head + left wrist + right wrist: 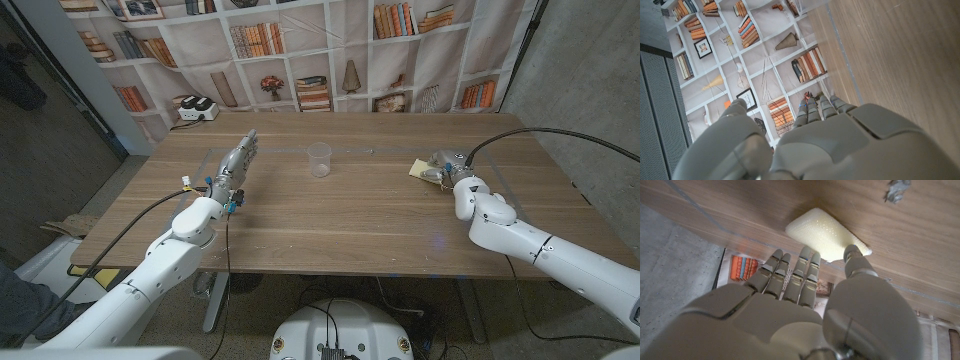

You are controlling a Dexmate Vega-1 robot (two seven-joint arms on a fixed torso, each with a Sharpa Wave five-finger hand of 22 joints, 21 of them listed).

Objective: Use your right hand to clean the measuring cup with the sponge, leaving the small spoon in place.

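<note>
My left hand (236,163) waits with its fingers apart, holding nothing, left of the measuring cup (319,159) at mid-table. My right hand (447,172) hovers unclenched at the sponge (826,233) (nothing grasped yet). Next, I'd say: close around it.

Measuring cup (319,159) on table (350,220) centre; sponge (423,170) to its right, just beside right hand (447,168); left hand (232,170) left of cup.
</note>
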